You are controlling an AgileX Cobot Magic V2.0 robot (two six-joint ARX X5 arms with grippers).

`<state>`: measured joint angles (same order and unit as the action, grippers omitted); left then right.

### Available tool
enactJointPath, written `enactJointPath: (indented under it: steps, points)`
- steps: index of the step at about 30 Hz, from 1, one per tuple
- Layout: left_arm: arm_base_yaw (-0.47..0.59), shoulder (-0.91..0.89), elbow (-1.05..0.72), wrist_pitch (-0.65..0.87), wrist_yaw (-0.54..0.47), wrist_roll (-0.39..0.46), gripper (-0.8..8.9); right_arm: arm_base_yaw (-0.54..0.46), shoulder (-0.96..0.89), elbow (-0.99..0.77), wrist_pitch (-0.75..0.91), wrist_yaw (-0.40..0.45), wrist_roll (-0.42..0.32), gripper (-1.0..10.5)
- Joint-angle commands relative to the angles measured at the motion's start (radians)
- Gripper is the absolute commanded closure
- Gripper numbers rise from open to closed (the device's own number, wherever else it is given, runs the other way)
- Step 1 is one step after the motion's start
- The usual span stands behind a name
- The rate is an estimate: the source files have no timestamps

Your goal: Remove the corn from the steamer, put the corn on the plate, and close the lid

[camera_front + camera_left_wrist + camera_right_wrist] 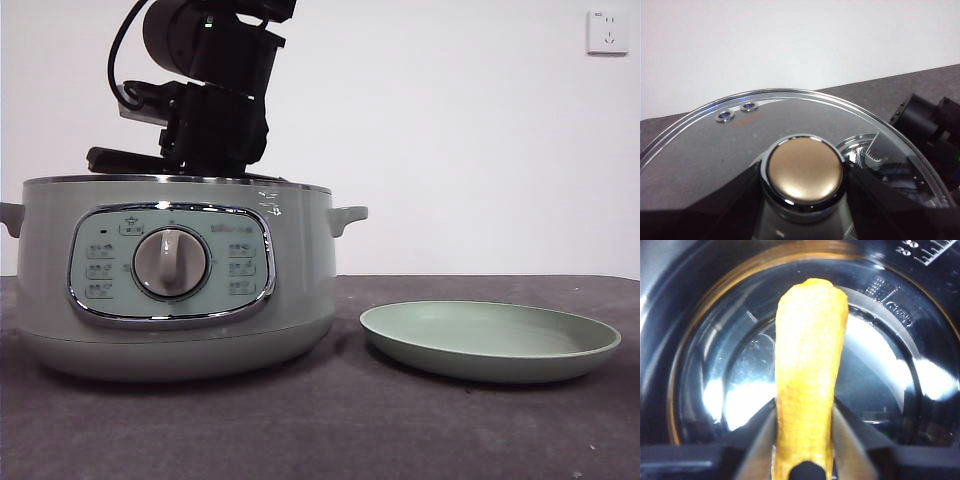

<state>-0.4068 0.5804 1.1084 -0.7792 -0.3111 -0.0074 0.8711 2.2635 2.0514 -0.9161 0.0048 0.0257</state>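
Background of the scene. A plain white wall [460, 140] fills the upper part of the front view, evenly lit and unmarked apart from a white wall socket [607, 32] at about 1 o'clock, close to the frame's corner. A dark grey, matte tabletop [330, 420] spans the lower part from 3 to 9 o'clock; its far edge meets the wall in a straight horizontal line. The light is soft and diffuse, casting only faint shadows on the tabletop. The left wrist view shows the same white wall above a strip of dark tabletop.

Low front camera faces the steamer [175, 290]; wrist cameras look close.
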Motion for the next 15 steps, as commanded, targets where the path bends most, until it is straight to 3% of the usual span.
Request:
enactJointPath:
  steps: [1,12,15]
  points:
    - [0.0,-0.003,0.013,0.053,-0.004,0.011,8.22,-0.002,-0.062,0.005,-0.022,0.003,-0.025,9.6]
    - [0.0,0.131,0.013,0.083,0.008,0.012,8.22,-0.076,-0.327,0.005,-0.314,0.006,-0.069,9.6]
    - [0.0,0.18,0.013,0.112,0.059,0.012,8.22,-0.117,-0.391,0.005,-0.416,0.006,-0.069,9.6]
